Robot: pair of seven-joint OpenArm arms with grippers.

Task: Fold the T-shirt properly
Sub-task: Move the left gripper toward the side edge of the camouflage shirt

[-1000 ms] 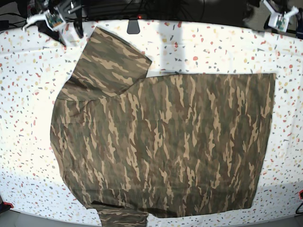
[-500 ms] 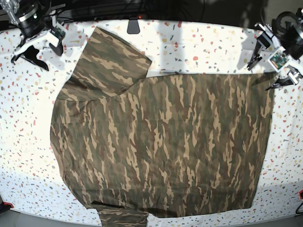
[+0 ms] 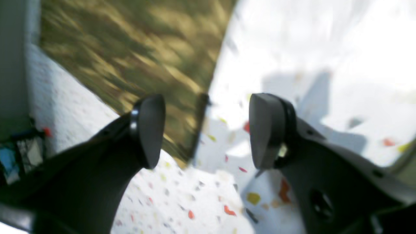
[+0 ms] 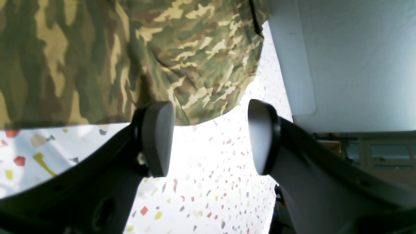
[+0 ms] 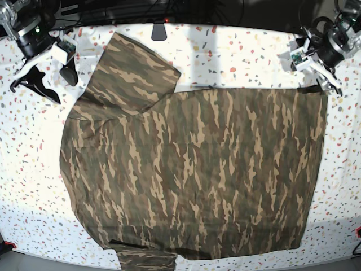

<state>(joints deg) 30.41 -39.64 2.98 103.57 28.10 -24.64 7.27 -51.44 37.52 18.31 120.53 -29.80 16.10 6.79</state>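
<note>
1. Lying flat across the middle of the base view, the T-shirt (image 5: 192, 175) is covering most of the speckled table (image 5: 242, 51), with one sleeve spreading toward the upper left and the other poking out at the bottom edge.
2. The right gripper (image 5: 48, 76) is sitting at the upper left of the base view, over bare table just beside the upper sleeve, apart from the cloth.
3. In the right wrist view, that gripper (image 4: 208, 138) is showing its jaws spread wide with nothing between them; the camouflage cloth (image 4: 97, 55) is filling the upper left of the frame beyond the fingertips.
4. The left gripper (image 5: 324, 84) is hanging at the upper right of the base view, at the shirt's upper right corner.
5. In the blurred left wrist view, that gripper (image 3: 206, 130) is also standing wide and gripping nothing, with the shirt's edge (image 3: 130, 55) running down between the two fingers.
</note>
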